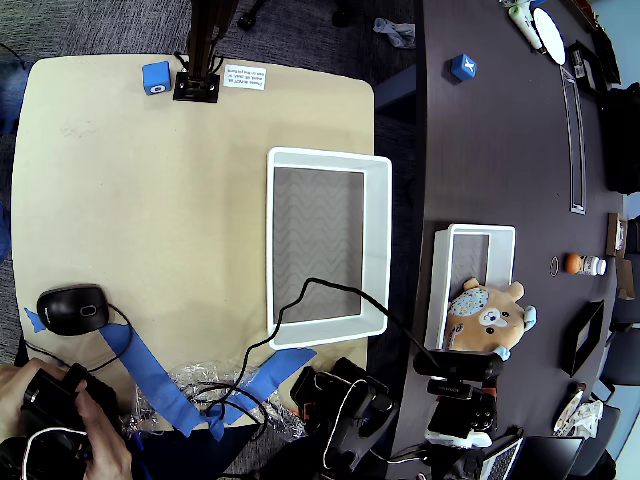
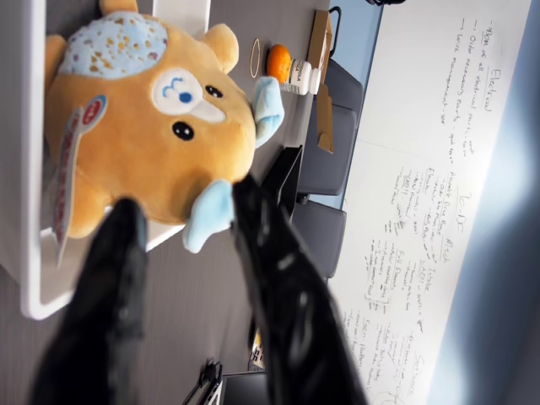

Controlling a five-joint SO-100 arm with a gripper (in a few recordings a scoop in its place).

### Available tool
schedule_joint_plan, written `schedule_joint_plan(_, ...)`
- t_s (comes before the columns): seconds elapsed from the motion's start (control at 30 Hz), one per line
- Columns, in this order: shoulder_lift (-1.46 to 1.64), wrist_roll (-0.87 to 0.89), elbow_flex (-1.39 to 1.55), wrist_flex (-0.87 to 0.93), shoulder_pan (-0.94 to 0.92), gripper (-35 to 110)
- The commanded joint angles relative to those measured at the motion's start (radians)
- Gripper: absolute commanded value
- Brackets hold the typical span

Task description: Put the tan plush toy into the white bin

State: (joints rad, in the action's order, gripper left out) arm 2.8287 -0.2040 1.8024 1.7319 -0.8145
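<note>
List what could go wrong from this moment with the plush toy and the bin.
1. The open fingers straddle only the tan plush toy's lower edge and blue paw, so closing might pinch just fabric and slip.
2. The toy lies over the small white bin's end, so pulling could tip or drag it.
3. A black cable crosses the larger white bin.

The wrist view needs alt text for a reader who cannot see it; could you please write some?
A tan plush toy sits in a white bin, the open black claw reaching toward it. A whiteboard with handwriting stands behind.

Overhead looks straight down; wrist view close, sideways.
</note>
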Motion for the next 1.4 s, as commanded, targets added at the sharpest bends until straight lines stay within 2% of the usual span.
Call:
schedule_joint_plan(0.0, -0.505, 0.23, 0.002, -0.028, -0.141, 20)
schedule_joint_plan(0.37, -0.492, 0.232, -0.014, -0.005, -0.141, 20)
schedule_joint_plan(0.63, -0.307, 0.233, -0.405, 0.008, -0.141, 28)
schedule_joint_plan(0.77, -0.282, 0.253, -0.471, 0.009, -0.143, 33)
schedule_joint_plan(0.97, -0.224, 0.472, -0.462, 0.008, -0.175, 37)
schedule_joint_plan(1.17, -0.193, 0.724, -0.462, 0.006, -0.379, 36)
schedule_joint_plan(1.37, -0.193, 0.893, -0.46, 0.006, -0.538, 36)
